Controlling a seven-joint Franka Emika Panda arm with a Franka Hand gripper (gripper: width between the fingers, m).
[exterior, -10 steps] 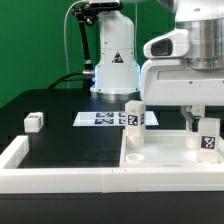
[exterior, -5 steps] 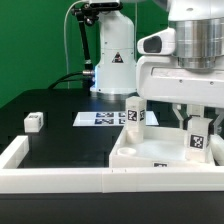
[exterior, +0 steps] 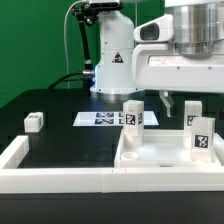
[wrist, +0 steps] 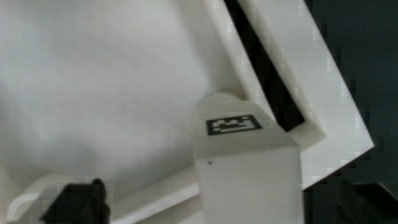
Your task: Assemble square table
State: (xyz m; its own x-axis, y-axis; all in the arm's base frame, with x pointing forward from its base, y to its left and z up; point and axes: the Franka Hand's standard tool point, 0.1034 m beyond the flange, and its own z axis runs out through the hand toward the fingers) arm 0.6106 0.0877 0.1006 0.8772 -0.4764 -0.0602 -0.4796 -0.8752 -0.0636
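My hand (exterior: pixel 178 104) hangs above the surface (exterior: pixel 60 125), over its side on the exterior view's right, pointing straight down. My two dark fingers (exterior: pixel 166 100) stand apart, gripping nothing. My broad white wrist (exterior: pixel 185 55) sits level above them. My base (exterior: pixel 113 60) stands at the surface's far edge.

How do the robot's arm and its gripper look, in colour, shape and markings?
The arm is white, with rounded shells, a black triangular mark on its base and black cables along its side. The gripper has a boxy white body and two short dark fingers.
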